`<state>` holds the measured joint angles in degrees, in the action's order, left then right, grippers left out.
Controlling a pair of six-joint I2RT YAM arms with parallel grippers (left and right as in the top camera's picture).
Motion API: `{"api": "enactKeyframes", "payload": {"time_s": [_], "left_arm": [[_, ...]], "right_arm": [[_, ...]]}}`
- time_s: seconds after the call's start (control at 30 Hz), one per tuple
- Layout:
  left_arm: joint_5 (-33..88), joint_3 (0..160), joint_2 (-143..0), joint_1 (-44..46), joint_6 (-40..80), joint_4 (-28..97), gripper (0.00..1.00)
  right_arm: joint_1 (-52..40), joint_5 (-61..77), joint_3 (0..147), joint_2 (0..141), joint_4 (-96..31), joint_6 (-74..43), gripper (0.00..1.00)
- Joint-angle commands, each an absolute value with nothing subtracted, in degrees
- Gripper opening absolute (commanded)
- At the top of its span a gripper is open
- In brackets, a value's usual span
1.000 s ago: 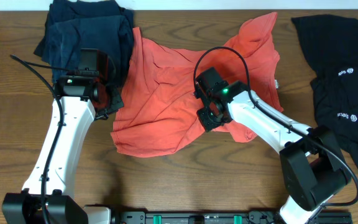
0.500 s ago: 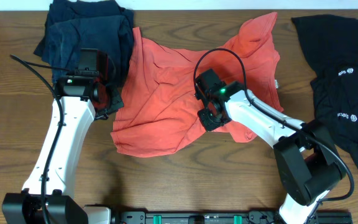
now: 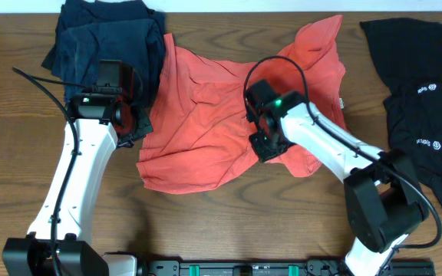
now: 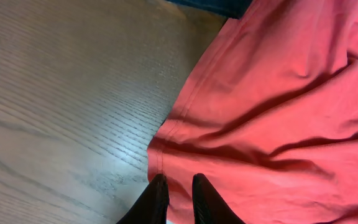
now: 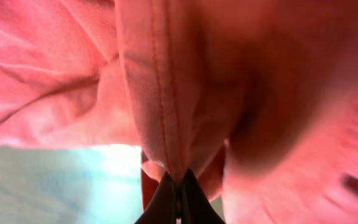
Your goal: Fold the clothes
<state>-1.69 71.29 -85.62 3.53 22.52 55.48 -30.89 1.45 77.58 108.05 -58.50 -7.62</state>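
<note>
Red-orange T-shirt (image 3: 206, 130) lies crumpled mid-table (image 3: 206, 230), navy garments (image 3: 106, 38) at its far-left corner, black garment (image 3: 420, 92) off right. Right gripper (image 5: 178, 177) is clamped on a seamed fold of the shirt. Left gripper (image 4: 179, 180) hangs empty above its left hem edge.

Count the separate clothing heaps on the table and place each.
3. One navy heap at top left; the red-orange T-shirt mid-table; one black heap at right. Each dark heap may hide several garments.
</note>
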Motion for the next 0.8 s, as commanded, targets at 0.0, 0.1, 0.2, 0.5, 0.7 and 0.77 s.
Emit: {"api": "enactKeyframes", "payload": {"time_s": [0.0, 0.1, 0.2, 0.5, 0.7, 0.77], "left_arm": [[-2.2, 71.4, -86.0, 3.3, 22.8, 55.5, 0.17], [-2.2, 71.4, -86.0, 3.3, 22.8, 55.1, 0.17], [-2.2, 71.4, -86.1, 3.3, 22.8, 54.6, 0.17], [-2.2, 71.4, -86.1, 3.3, 22.8, 53.6, 0.17], [-2.2, 71.4, -86.1, 3.3, 22.8, 53.6, 0.17], [-2.2, 71.4, -86.1, 3.3, 22.7, 53.5, 0.17]], "right_arm": [[-28.7, 0.6, 82.8, 104.0, -62.7, -7.9, 0.01], [-27.4, 0.6, 85.7, 101.5, -68.6, -7.2, 0.01], [-26.2, 0.4, 87.2, 99.2, -74.8, -7.2, 0.01], [-25.3, 3.7, 87.2, 93.8, -89.2, -8.1, 0.01], [-26.1, 12.4, 87.2, 87.4, -96.0, -7.0, 0.01], [-26.5, 14.9, 87.2, 85.0, -97.4, -7.0, 0.01]]}}
